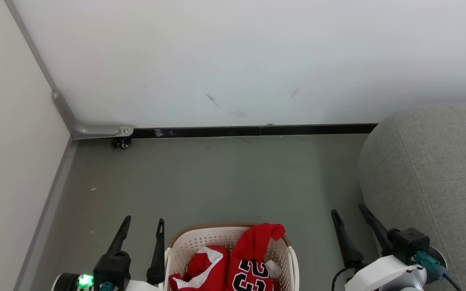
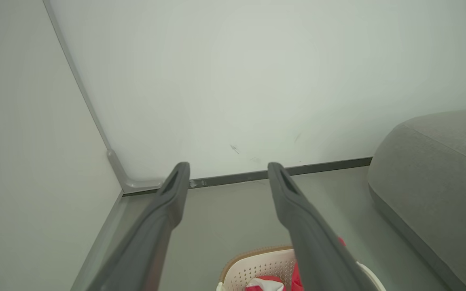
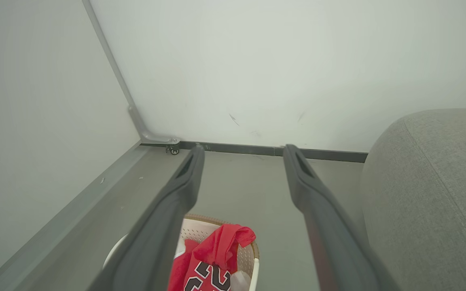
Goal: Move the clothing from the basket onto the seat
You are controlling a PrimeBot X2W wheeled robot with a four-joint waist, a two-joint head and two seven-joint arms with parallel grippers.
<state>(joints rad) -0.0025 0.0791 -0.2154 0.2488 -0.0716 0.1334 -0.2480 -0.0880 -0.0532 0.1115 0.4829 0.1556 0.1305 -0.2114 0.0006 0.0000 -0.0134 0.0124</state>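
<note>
The red clothing lies heaped in the cream basket at the bottom middle of the head view; a jersey with the number 23 drapes over the far right rim. The grey seat fills the right side. My left gripper stands open just left of the basket, nothing between its fingers. My right gripper is open between the basket and the seat, also holding nothing. In the right wrist view the clothing and basket sit below my right gripper. In the left wrist view the basket shows under my left gripper.
A white wall with a dark baseboard closes off the far side. A pale panel on the left ends in a grey bracket with a small caster wheel. Grey floor stretches between the basket and the wall.
</note>
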